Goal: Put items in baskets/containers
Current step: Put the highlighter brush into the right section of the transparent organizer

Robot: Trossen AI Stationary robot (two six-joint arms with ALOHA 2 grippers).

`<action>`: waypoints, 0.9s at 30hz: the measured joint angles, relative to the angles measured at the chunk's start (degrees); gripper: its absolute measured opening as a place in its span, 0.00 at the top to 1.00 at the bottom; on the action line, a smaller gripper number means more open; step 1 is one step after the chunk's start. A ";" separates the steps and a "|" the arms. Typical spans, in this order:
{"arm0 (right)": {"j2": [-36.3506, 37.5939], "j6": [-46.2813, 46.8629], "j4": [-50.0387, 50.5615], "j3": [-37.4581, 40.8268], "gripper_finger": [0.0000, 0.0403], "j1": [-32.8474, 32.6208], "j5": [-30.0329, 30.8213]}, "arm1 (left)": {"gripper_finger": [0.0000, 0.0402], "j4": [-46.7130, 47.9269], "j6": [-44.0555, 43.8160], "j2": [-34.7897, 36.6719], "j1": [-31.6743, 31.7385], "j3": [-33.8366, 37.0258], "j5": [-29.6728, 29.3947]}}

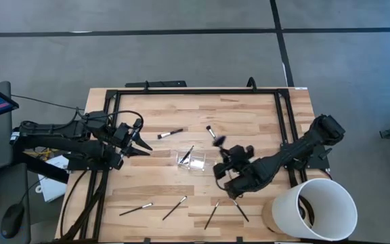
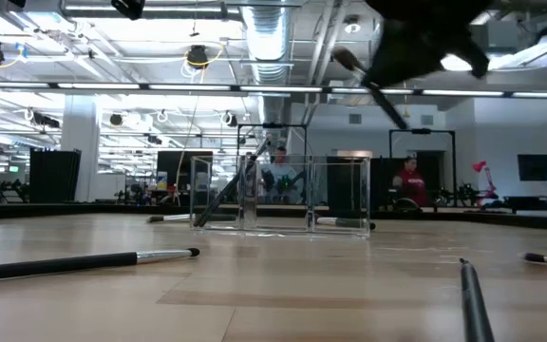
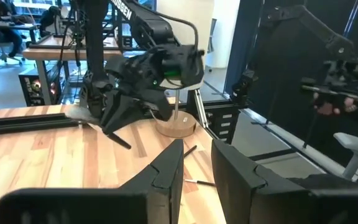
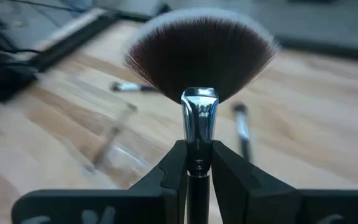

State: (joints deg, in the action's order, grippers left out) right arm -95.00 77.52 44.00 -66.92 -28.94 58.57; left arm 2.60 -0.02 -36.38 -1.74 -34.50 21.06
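Observation:
My right gripper [image 1: 223, 157] hovers over the table just right of the clear tray [image 1: 196, 163] and is shut on the fan brush [image 4: 201, 59]. In the low view the fan brush [image 2: 378, 90] slants high above the tabletop. One brush [image 1: 187, 154] stands slanted inside the clear tray [image 2: 283, 195], leaning on its wall. Two more brushes [image 1: 170, 133] [image 1: 210, 130] lie flat beyond the tray, and several lie near the table's near edge [image 1: 135, 209] [image 1: 175, 207] [image 1: 212, 214]. My left gripper [image 1: 145, 145] waits open, left of the tray, pointing toward it. My right gripper pinches the fan brush between its two fingers on the dark handle [image 4: 198, 167], just behind the silver ferrule [image 4: 199, 112]. The fingers lie along the brush, and its fan head sticks out past the fingertips [image 4: 169, 163]. The brush is lifted clear of the table and tilted.
A large white bucket [image 1: 313, 207] stands at the table's near right corner, close to my right arm. A black frame [image 1: 195, 91] runs along the table's far edge and sides. Bare wood lies between my left gripper and the tray. People sit far off in the room behind.

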 joint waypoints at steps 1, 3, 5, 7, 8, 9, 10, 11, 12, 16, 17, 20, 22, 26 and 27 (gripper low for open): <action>-0.06 -4.33 -3.22 0.01 0.88 0.39 0.69 | 0.80 -0.01 -0.25 0.00 -0.01 0.00 0.00; -0.77 -11.49 -10.54 -0.06 0.88 1.36 2.52 | 0.80 -0.10 -0.50 0.01 -0.35 0.11 -0.02; -1.09 -17.43 -15.21 0.02 0.88 1.92 4.20 | 0.80 -0.07 -0.65 0.04 -1.01 0.58 -0.02; -1.90 -20.94 -19.58 -0.14 0.88 2.66 4.86 | 0.80 -0.11 -0.69 0.00 -1.65 0.86 0.00; -2.43 -21.68 -19.95 -0.11 0.88 2.98 4.92 | 0.80 -0.08 -0.68 0.00 -1.90 0.94 -0.01; -3.04 -21.83 -19.72 0.01 0.88 3.18 4.88 | 0.80 -0.12 -0.69 0.00 -2.14 0.94 0.00; -3.85 -21.62 -19.86 0.04 0.88 3.31 4.95 | 0.80 -0.21 -0.69 0.04 -2.43 0.94 -0.02; -4.75 -21.03 -20.20 0.03 0.88 3.65 5.02 | 0.80 -0.27 -0.69 0.04 -2.56 0.94 -0.02; -5.73 -20.57 -20.32 0.02 0.88 3.99 5.31 | 0.80 -0.25 -0.69 0.12 -2.77 0.94 -0.02; -9.73 -18.94 -21.17 0.04 0.88 4.69 6.16 | 0.80 -0.49 -1.16 0.33 -3.49 0.94 -0.02; -10.56 -18.42 -21.46 0.04 0.88 4.90 6.17 | 0.80 -0.52 -1.39 0.36 -3.68 0.94 -0.02; -12.32 -16.32 -21.16 0.07 0.88 4.97 6.12 | 0.80 -0.49 -1.76 0.37 -4.36 0.94 -0.02; -12.94 -15.33 -21.41 0.04 0.88 4.80 6.15 | 0.80 -0.47 -1.76 0.35 -4.74 0.94 -0.02; -13.14 -14.09 -21.19 0.07 0.88 4.56 6.15 | 0.80 -0.47 -1.96 0.37 -5.46 0.94 -0.03; -13.14 -13.95 -21.17 0.07 0.88 4.56 6.15 | 0.80 -0.47 -1.98 0.35 -5.59 0.94 -0.04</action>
State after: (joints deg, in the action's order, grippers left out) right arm -108.14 63.58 22.83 -66.85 -24.38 64.72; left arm 2.13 -2.00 -36.03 -7.33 -33.56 21.02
